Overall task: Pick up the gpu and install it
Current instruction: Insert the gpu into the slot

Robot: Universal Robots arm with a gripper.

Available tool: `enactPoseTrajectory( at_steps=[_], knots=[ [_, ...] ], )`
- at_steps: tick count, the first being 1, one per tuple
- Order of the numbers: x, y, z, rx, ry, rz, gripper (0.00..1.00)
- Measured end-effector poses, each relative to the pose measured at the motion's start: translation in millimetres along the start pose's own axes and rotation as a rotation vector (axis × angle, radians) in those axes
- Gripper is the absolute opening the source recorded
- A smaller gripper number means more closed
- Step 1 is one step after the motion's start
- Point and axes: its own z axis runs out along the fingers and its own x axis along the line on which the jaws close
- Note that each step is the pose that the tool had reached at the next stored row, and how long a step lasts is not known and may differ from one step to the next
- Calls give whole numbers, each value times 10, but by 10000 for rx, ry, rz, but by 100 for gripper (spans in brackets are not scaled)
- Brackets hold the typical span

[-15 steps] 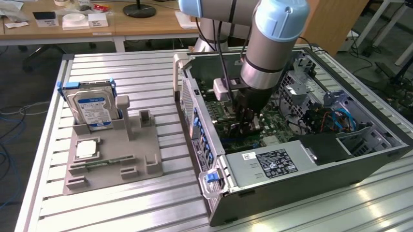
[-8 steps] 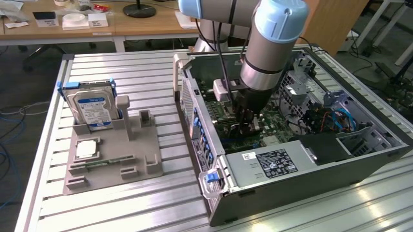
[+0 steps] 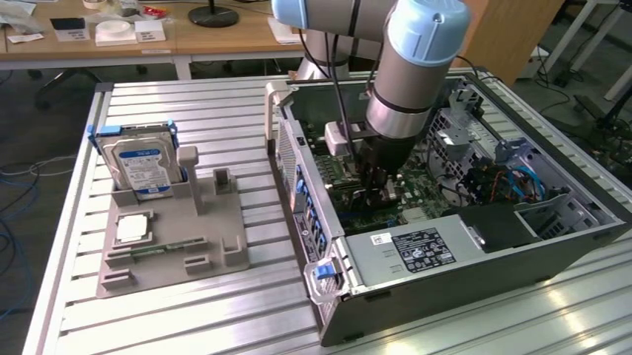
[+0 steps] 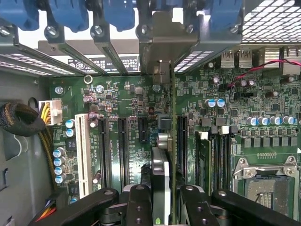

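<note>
The gpu (image 4: 160,181) shows edge-on as a thin green card, clamped between my two black fingers (image 4: 137,203). My gripper (image 4: 162,207) is shut on it, just above the green motherboard (image 4: 117,99) with its long black expansion slots (image 4: 123,150). A grey metal bracket (image 4: 162,44) stands ahead of the card, in line with the case's rear slot openings. Whether the card's edge touches a slot is hidden. In the exterior view my gripper (image 3: 380,192) reaches down into the open computer case (image 3: 493,266).
Blue slot latches (image 4: 117,14) line the case's rear wall. A white slot (image 4: 83,155), memory slots (image 4: 214,155) and the bare processor socket (image 4: 263,183) flank the card. A sleeved cable bundle (image 4: 19,120) lies nearby. A hard drive (image 3: 143,166) stands in the grey fixture (image 3: 212,244).
</note>
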Motion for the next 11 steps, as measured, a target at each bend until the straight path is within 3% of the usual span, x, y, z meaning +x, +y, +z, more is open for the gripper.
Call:
enactPoseTrajectory(
  at_steps=[11],
  knots=[
    [4,18,84,4,0,-13,28]
  ],
)
